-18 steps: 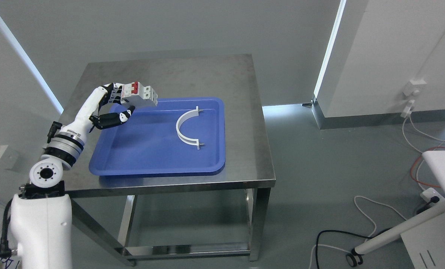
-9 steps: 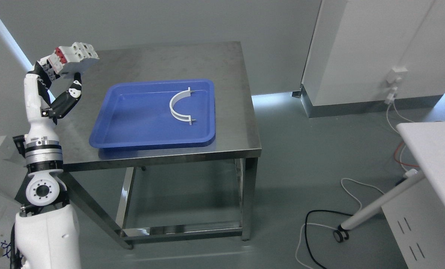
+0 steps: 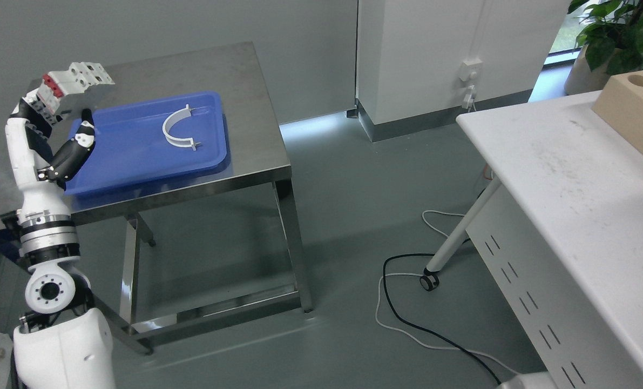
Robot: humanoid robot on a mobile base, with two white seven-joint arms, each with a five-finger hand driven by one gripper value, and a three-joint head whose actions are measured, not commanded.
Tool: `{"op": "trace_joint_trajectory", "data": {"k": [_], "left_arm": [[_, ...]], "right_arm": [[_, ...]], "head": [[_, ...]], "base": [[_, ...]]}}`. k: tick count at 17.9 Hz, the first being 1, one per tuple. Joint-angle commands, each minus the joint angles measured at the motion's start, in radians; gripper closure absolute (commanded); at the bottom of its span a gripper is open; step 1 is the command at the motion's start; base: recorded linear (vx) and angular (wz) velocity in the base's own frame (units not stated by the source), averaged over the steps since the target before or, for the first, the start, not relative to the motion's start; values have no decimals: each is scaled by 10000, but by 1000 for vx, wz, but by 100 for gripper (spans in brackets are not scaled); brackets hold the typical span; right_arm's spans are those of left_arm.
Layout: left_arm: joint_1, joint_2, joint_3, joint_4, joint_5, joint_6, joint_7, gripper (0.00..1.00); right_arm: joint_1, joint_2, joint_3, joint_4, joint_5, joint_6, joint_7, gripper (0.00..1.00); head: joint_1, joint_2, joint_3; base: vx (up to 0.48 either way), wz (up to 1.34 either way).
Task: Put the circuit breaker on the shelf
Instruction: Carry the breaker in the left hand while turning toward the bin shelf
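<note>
Pinching the circuit breaker between my left fingers and thumb, I hold it high above the steel bench. It is blocky white plastic with red switches, left of the glossy blue tray.

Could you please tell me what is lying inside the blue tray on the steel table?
Inside the blue tray lies one white curved bracket. The left hand, holding the circuit breaker, covers the tray's left edge.

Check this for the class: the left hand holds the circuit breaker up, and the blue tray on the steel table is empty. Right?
Not quite. The left hand does hold the circuit breaker up, but the blue tray on the steel table is not empty: the head view shows a white curved bracket lying in it.
</note>
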Motion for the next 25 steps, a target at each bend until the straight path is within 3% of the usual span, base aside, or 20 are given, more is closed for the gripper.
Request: {"op": "trace_joint_trajectory", "data": {"k": [1, 11, 18, 22, 25], "left_arm": [[-195, -17, 689, -725, 82, 265, 5, 77], [-825, -17, 537, -725, 82, 404, -56, 77], [-994, -17, -505, -725, 67, 480, -759, 77], [-1040, -10, -1287, -649, 37, 1505, -1634, 77], [-1544, 834, -1702, 253, 6, 1569, -2034, 76]], "right_arm": [[-1, -175, 199, 0, 1, 288, 10, 0], [-1, -175, 199, 0, 1, 288, -5, 0], [-1, -175, 199, 0, 1, 303, -5, 0], [-1, -175, 199, 0, 1, 303, 10, 0], [-1, -175, 199, 0, 1, 303, 10, 0]], "head": [[0, 0, 0], [0, 0, 0], [0, 0, 0], [0, 0, 0], [0, 0, 0]], "base": [[-288, -76], [-364, 377], [-270, 1391], [-123, 1471], [-57, 1123]]}}
